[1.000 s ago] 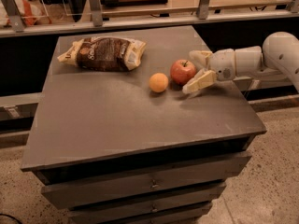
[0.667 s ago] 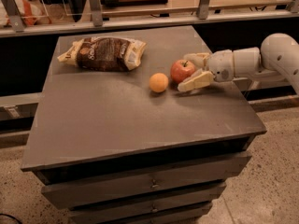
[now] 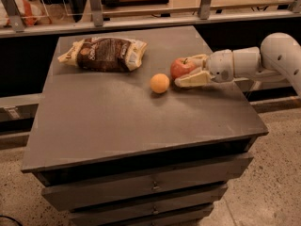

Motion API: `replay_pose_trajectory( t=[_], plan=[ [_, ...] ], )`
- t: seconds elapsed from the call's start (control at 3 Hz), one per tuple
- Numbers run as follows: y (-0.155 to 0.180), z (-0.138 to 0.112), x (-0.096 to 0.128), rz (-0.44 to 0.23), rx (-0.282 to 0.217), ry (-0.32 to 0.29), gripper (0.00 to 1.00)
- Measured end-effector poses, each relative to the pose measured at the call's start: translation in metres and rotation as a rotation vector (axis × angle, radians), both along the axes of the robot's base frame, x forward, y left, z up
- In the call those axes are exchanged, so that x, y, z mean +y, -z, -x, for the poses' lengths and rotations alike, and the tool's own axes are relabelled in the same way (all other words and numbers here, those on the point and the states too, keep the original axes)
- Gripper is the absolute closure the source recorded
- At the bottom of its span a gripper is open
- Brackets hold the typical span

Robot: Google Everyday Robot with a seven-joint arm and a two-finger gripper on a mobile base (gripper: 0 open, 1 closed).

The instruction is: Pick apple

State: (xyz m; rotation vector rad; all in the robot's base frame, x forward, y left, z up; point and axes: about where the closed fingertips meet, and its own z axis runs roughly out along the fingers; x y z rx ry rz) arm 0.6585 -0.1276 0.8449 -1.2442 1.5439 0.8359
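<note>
Reaching in from the right edge of the frame, the white arm (image 3: 281, 55) lies nearly level over the far right part of the cabinet top (image 3: 141, 121), with the gripper (image 3: 185, 70) pointing left, right of centre in the upper half of the frame. Its two pale fingers (image 3: 193, 80) are parted only to the width of the apple (image 3: 180, 68): one lies along the apple's near side, low on the surface, and the other sits against its far right side. Both appear to touch the fruit, and the gripper is still closing on it. The apple is red and glossy, stem up, and seems to rest on the dark grey top.

Just left of the apple and slightly nearer the bottom of the frame is an orange ball-like fruit (image 3: 160, 83), close to the lower fingertip but apart from it. A brown and cream snack bag (image 3: 104, 54) lies flat in the upper left part of the top, well apart from both fruits.

Below the top, a stack of grey drawers (image 3: 150, 186) with small pulls fills the lower centre of the frame. A metal rail (image 3: 141, 22) crosses the frame behind the cabinet, and speckled floor (image 3: 277, 173) shows at lower right.
</note>
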Motion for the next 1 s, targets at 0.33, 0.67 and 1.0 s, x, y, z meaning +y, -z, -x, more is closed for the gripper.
replay_pose_trajectory(
  t=[0.33,0.67,1.0],
  plan=[
    [-0.008,-0.001,0.002,-0.014,-0.020,-0.005,0.87],
    [-0.059,-0.012,0.014,-0.026,-0.084,-0.027,1.00],
    [-0.059,-0.012,0.014,-0.026,-0.084,-0.028,1.00]
  ],
)
